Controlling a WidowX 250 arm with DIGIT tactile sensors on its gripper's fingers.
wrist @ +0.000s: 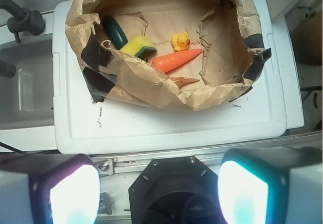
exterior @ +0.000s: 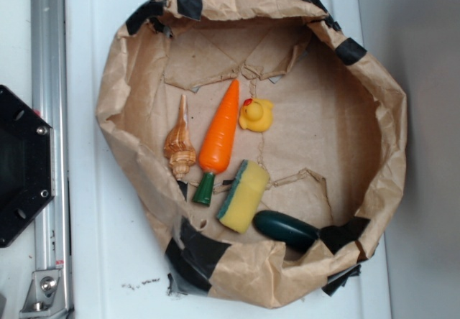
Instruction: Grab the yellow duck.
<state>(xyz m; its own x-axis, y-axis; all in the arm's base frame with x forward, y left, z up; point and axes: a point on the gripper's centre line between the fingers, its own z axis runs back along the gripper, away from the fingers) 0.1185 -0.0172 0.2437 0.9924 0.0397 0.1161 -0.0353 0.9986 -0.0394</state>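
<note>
The yellow duck (exterior: 256, 115) (wrist: 180, 41) sits on the brown paper inside a paper-lined bowl (exterior: 359, 118), just right of the orange carrot's (exterior: 219, 136) tip. In the wrist view the duck lies far ahead, behind the carrot (wrist: 176, 60). My gripper (wrist: 158, 193) is open, its two pale fingertips (wrist: 74, 193) wide apart at the bottom of the wrist view, hovering above the black robot base (wrist: 171, 193), well short of the bowl. Nothing is between the fingers. The gripper does not appear in the exterior view.
In the bowl also lie a seashell (exterior: 180, 146), a yellow sponge with green edge (exterior: 243, 195) and a dark green vegetable (exterior: 284, 228). The bowl's crumpled paper wall (wrist: 151, 88) stands between gripper and duck. A metal rail (exterior: 49, 118) and the black base (exterior: 21, 168) flank the white table.
</note>
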